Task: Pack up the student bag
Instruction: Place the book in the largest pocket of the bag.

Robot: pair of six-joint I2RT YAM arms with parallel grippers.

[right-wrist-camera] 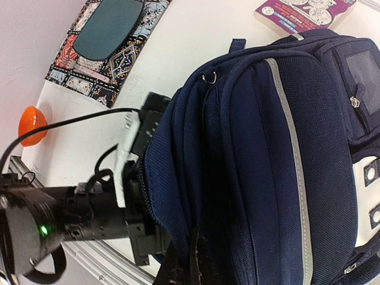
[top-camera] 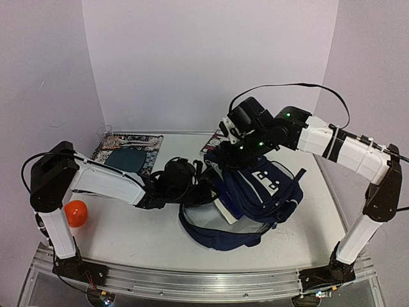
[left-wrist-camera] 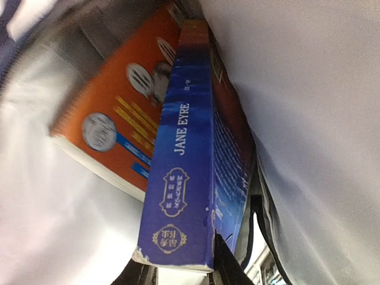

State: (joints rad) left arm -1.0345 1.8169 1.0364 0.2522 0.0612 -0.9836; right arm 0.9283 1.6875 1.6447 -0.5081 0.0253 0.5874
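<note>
Navy backpack (right-wrist-camera: 255,178) rim is clamped in our right gripper (right-wrist-camera: 190,261). We cannot tell whether our left gripper (left-wrist-camera: 185,270) grips the book (left-wrist-camera: 184,178).

The student bag (top-camera: 262,185) lies on the table (top-camera: 128,236), right of centre, its open mouth turned toward the left edge. Inside it, Jane Eyre (left-wrist-camera: 184,178) rests against a second book (left-wrist-camera: 110,119), the two touching. The left gripper (top-camera: 203,185) reaches into the mouth from the left. A third book (top-camera: 214,142) lies behind the bag, near the back edge. The mat (top-camera: 128,153) lies at the back left corner. A ball (top-camera: 76,213) sits at the left edge, well apart from the bag.
</note>
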